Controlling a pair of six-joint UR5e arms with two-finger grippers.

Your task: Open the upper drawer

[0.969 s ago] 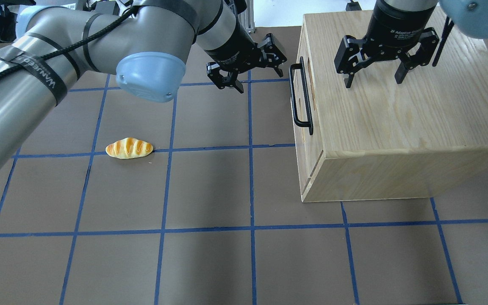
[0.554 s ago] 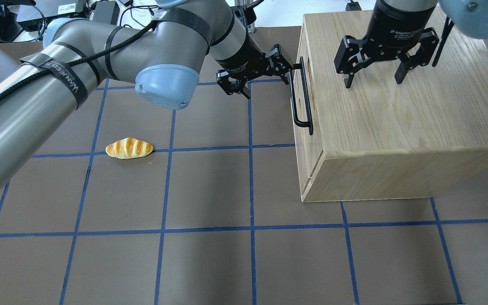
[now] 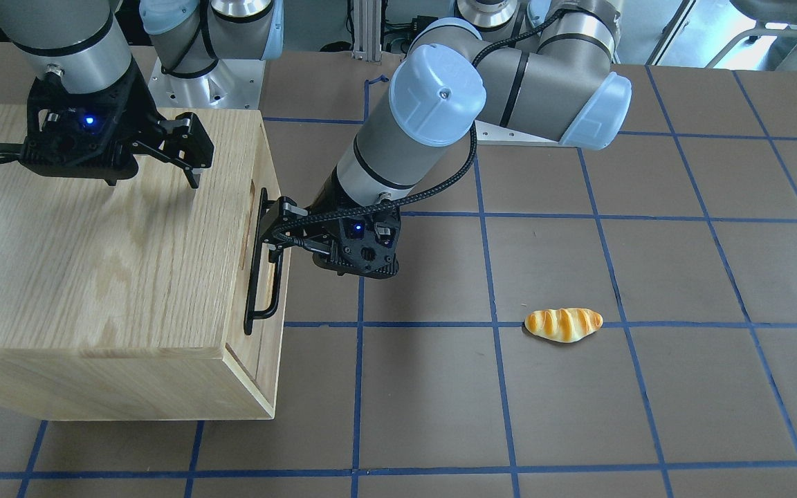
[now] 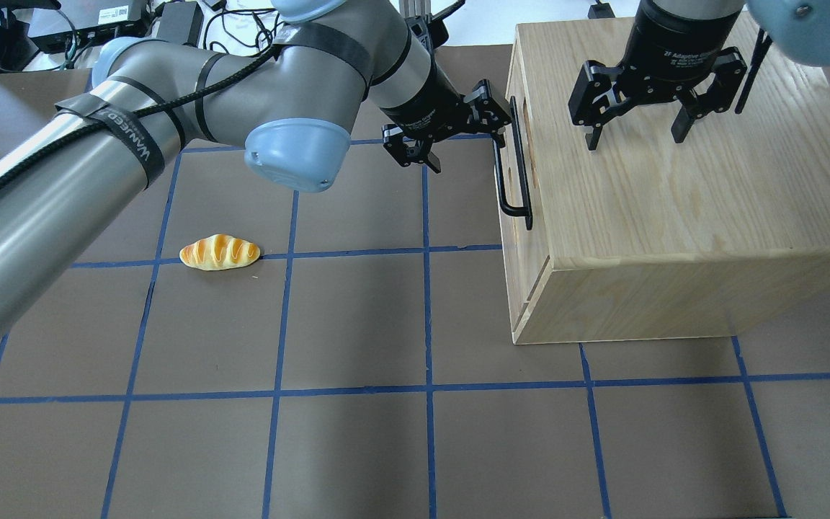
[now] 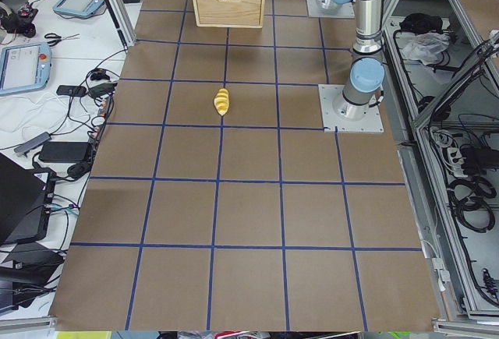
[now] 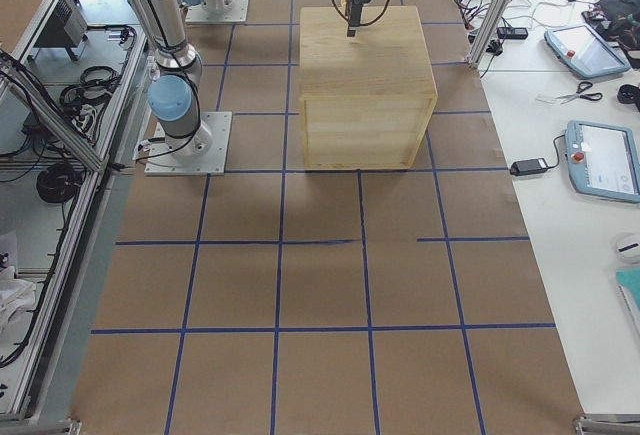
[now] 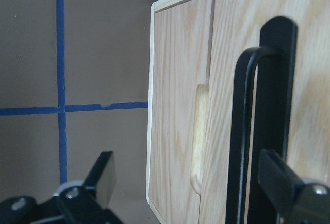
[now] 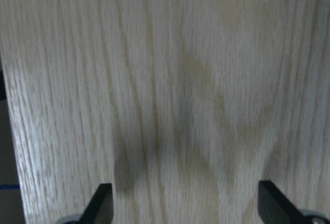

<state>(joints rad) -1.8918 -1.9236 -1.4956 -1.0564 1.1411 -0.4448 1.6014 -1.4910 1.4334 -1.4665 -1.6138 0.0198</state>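
The upper drawer (image 4: 510, 216) sits shut and flush in the light-wood cabinet (image 4: 674, 202). Its black bar handle (image 4: 514, 169) and oblong slot (image 4: 527, 119) face the left arm. My left gripper (image 4: 469, 144) is open at the handle's far end. In the left wrist view the handle (image 7: 242, 131) stands between the gripper's fingers (image 7: 281, 183), close to one of them. The front view shows the left gripper (image 3: 275, 232) against the handle (image 3: 260, 280). My right gripper (image 4: 635, 140) is open and empty, just over the cabinet top (image 8: 175, 80).
A toy bread roll (image 4: 220, 252) lies on the brown mat left of the cabinet in the top view, right of it in the front view (image 3: 563, 324). The lower front panel (image 3: 270, 360) sits below the drawer. Blue tape lines grid the table.
My left gripper has moved right, from open table to the handle's far end, still open. The right gripper, the drawer and the roll have not moved.
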